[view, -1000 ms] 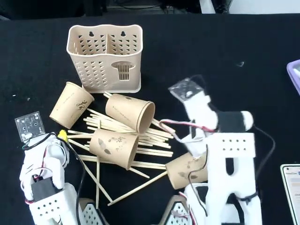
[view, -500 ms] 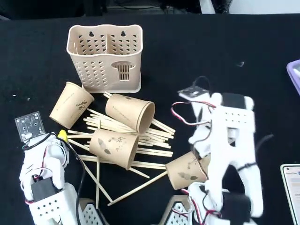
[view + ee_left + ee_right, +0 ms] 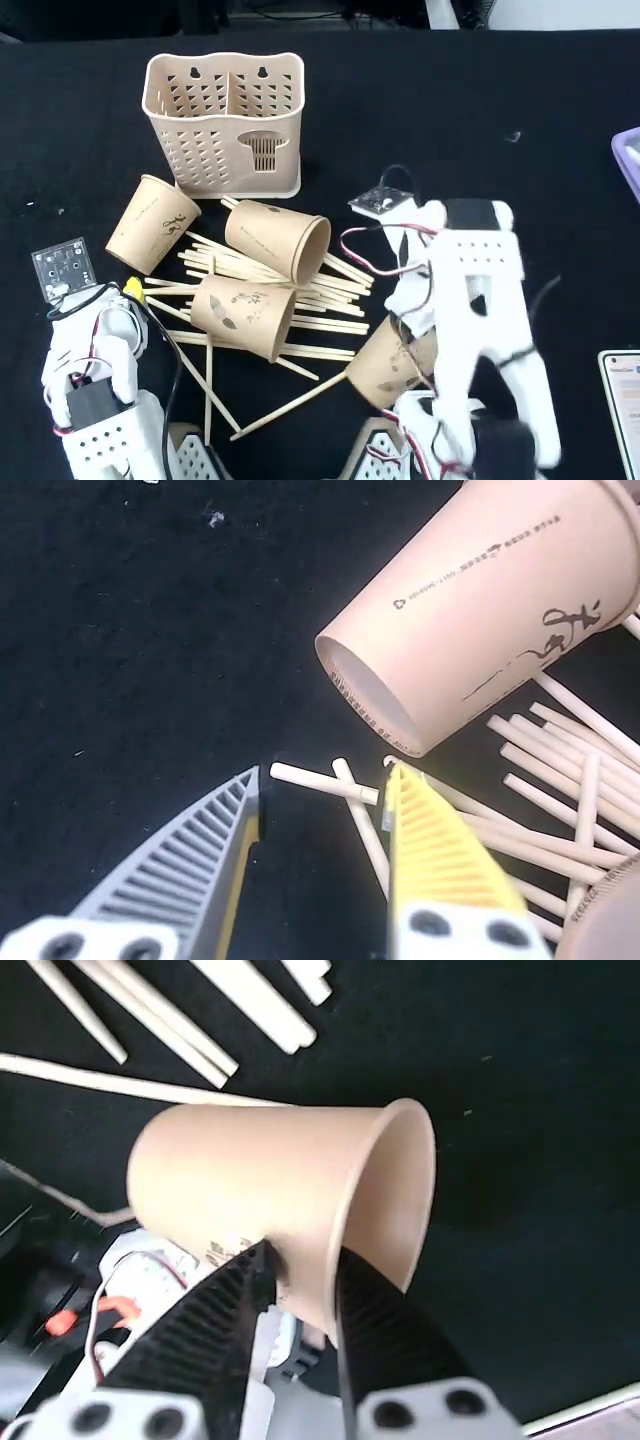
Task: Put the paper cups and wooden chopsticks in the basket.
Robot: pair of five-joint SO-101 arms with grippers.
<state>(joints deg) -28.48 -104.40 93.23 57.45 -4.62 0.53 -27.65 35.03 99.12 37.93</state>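
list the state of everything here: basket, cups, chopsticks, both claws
basket, upright, nothing seen inside
chopsticks, loose, scattered flat
left cup, on its side beside the chopsticks
upper middle cup, on its side on the chopsticks
lower middle cup, on its side on the chopsticks
held cup, tilted, wall pinched by the right claw
left claw, open, over chopstick ends
right claw, shut on the held cup
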